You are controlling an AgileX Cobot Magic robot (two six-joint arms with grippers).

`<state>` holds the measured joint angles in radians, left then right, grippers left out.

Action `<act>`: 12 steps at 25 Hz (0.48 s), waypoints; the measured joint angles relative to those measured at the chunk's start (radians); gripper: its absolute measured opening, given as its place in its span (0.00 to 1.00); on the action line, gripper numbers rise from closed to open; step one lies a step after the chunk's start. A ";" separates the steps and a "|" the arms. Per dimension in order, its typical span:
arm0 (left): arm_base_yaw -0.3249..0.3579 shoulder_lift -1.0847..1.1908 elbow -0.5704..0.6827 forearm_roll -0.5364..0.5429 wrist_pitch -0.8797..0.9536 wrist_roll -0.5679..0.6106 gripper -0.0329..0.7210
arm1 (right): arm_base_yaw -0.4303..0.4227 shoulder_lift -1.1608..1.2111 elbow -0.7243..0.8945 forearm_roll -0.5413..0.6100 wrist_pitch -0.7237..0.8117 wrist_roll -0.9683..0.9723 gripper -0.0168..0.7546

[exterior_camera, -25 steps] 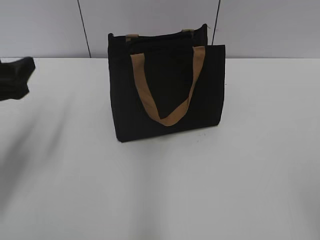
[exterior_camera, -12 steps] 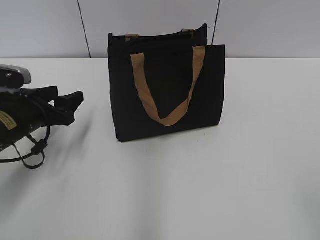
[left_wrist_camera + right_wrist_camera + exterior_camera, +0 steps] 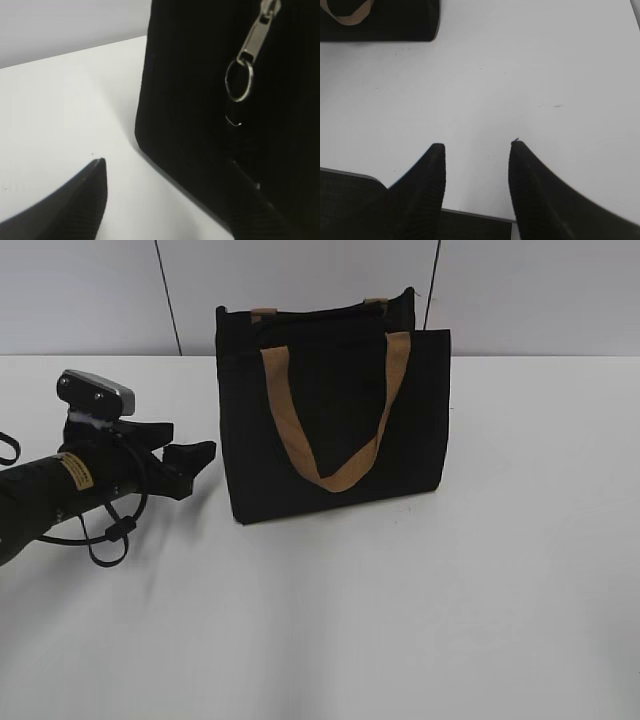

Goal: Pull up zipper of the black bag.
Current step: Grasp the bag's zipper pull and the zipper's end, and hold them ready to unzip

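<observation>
The black bag stands upright at the table's middle, with a tan strap handle hanging down its front. The zipper runs along its top edge. In the left wrist view the silvery pull tab with a ring hangs on the bag's end face. My left gripper is open and empty, low at the bag's left side, its fingers short of the tab. My right gripper is open and empty over bare table, with the bag's corner far ahead.
The white table spreads in front of and to the right of the bag. A grey wall stands behind. The left arm's cable loop hangs just above the table. The right arm is out of the exterior view.
My left arm has come in from the left edge and moved right, close to the bag's left side. The bag has not moved.
</observation>
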<state>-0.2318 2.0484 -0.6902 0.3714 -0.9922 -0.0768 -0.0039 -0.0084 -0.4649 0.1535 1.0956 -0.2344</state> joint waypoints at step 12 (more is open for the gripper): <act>-0.011 0.095 -0.152 0.150 0.000 -0.133 0.75 | 0.000 0.000 0.000 0.000 0.000 0.000 0.44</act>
<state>-0.2425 2.1431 -0.8420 0.5211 -0.9926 -0.2102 -0.0039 -0.0084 -0.4649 0.1535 1.0956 -0.2344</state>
